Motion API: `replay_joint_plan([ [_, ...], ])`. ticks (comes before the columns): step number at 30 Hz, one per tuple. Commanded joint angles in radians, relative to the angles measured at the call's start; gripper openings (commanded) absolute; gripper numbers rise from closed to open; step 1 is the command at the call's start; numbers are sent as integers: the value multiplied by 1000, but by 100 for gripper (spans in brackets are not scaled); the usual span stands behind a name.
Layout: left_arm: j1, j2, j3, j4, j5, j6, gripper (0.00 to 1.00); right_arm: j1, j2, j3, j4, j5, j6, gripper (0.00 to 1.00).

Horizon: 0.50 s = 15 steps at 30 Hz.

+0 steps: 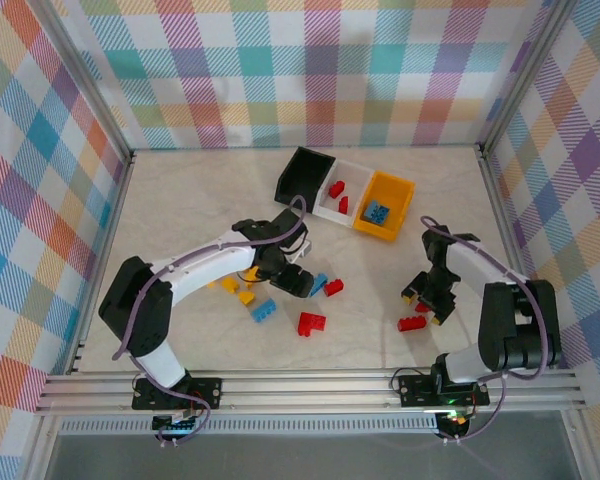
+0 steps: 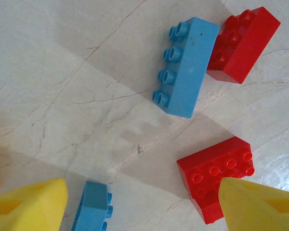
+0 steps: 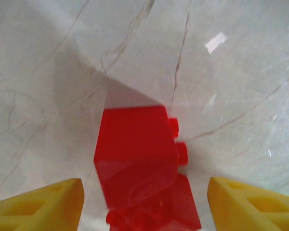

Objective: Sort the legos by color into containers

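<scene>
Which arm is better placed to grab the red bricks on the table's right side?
Right. The right gripper hangs directly over them, open fingers straddling a red brick; the left gripper hovers over the middle bricks, farther away.

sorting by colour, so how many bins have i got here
3, joined in a row: black bin on the left, white bin in the middle, orange-yellow bin on the right.

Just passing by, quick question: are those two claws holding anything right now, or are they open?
Left gripper: open, holding nothing.
Right gripper: open, with a red brick between its fingers but not gripped.
</scene>
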Motion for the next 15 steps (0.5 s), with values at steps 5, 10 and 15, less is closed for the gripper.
replay_joint_plan([
  [5,-11,-41,-42,-27,-22,-5,83,-27,59,32,46,62,-22,59],
  [10,-10,-37,-36,-29,-20,-1,82,-27,50,32,71,64,-35,38],
  [15,0,-39,-32,-18,-17,-11,83,-27,-8,60,64,39,-36,34],
])
